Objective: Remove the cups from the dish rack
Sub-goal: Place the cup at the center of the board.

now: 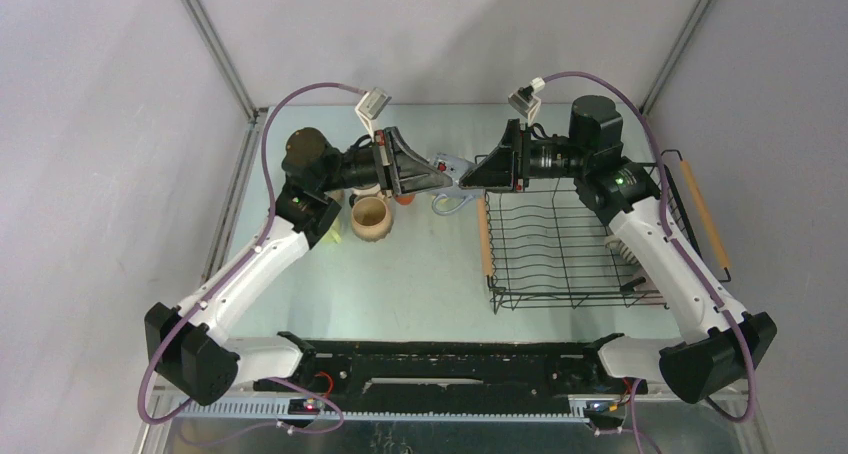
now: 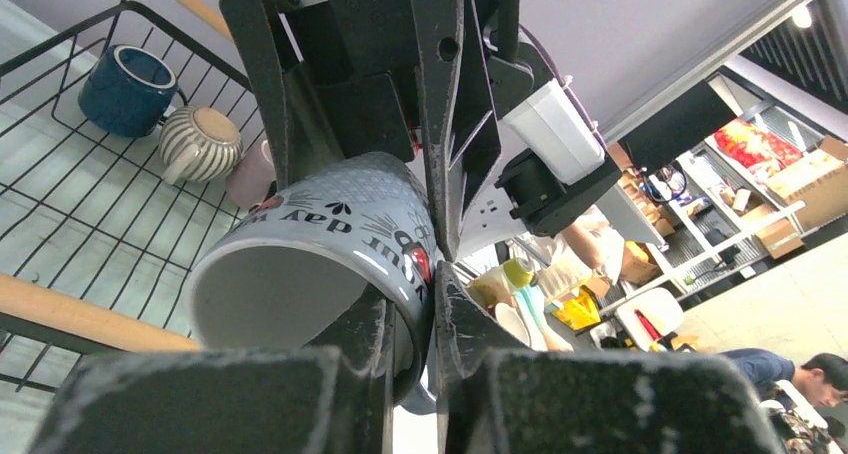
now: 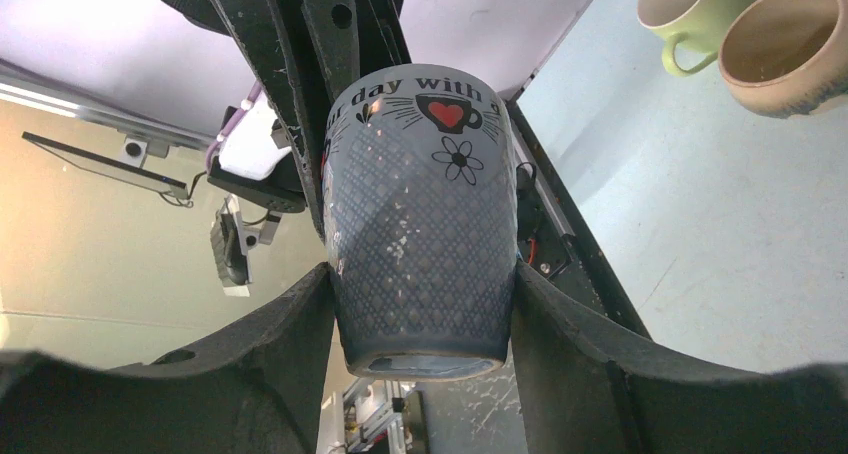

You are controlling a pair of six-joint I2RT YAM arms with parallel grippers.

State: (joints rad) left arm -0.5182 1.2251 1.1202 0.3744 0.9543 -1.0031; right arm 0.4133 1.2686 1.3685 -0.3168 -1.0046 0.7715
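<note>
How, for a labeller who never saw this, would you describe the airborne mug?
Find the black wire dish rack at right. Off its far-left corner, the left end effector and right end effector hold a grey ceramic mug. Only it bears lettering and a red heart.

Your grey mug (image 3: 420,224) is glossy glazed ceramic with a fine diamond relief. The right fingers (image 3: 230,364) look like matt, grainy black plastic. The rack (image 1: 560,236) is smooth black-coated wire, its handle (image 1: 486,236) bare wood.

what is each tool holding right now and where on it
Both hold the grey mug: the right tool clamps its body sides near the base, the left tool pinches its rim wall.
</note>
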